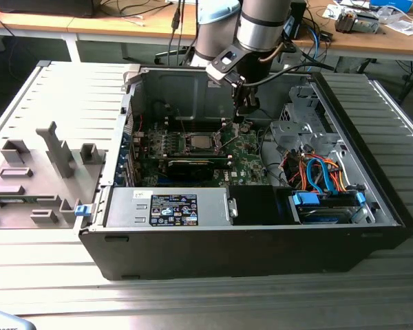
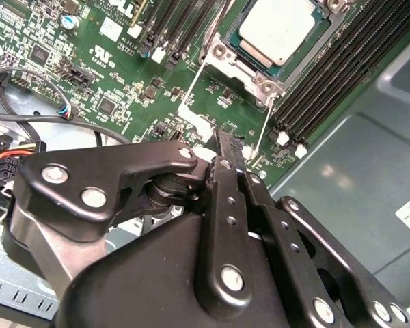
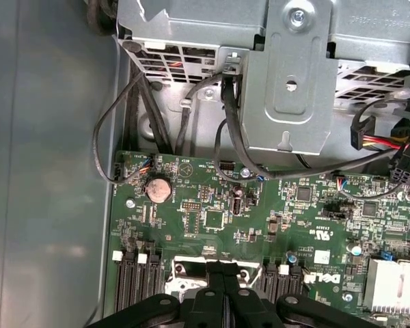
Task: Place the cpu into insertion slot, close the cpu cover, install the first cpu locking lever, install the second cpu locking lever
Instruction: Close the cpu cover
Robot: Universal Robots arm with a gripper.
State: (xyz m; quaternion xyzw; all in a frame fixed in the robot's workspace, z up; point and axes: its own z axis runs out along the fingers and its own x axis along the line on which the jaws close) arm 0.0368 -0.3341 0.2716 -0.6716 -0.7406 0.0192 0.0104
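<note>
A slatted metal table (image 1: 193,302) fills the room's middle, with wooden desks (image 1: 124,24) littered with cables behind it. On the table lies an open computer case (image 1: 261,254), side panel off, and beside it, on the exterior view's left, a grey plastic tray (image 1: 34,179). The arm (image 1: 261,27) reaches down into the case from the far side, its gripper (image 1: 244,118) hanging over the green circuit board (image 3: 212,219), just off the socket on the exterior view's right.

From where I stand the cpu (image 1: 197,144) sits in the insertion slot (image 2: 244,68), its dull silver face (image 2: 277,27) up and level inside the rim. The cpu cover (image 2: 191,115) looks lifted off the socket, and the board shows through its window. Its free edge (image 3: 184,268) is right at the fingertips in both wrist views. Whether they touch it I cannot tell.

The jaws are together, the two black fingers (image 3: 214,287) lying flat against each other to the tip of the gripper (image 2: 229,140) (image 3: 222,270). A round coin battery (image 3: 158,188) sits further along the board, and bundled cables (image 1: 316,172) trail past the drive bay.
</note>
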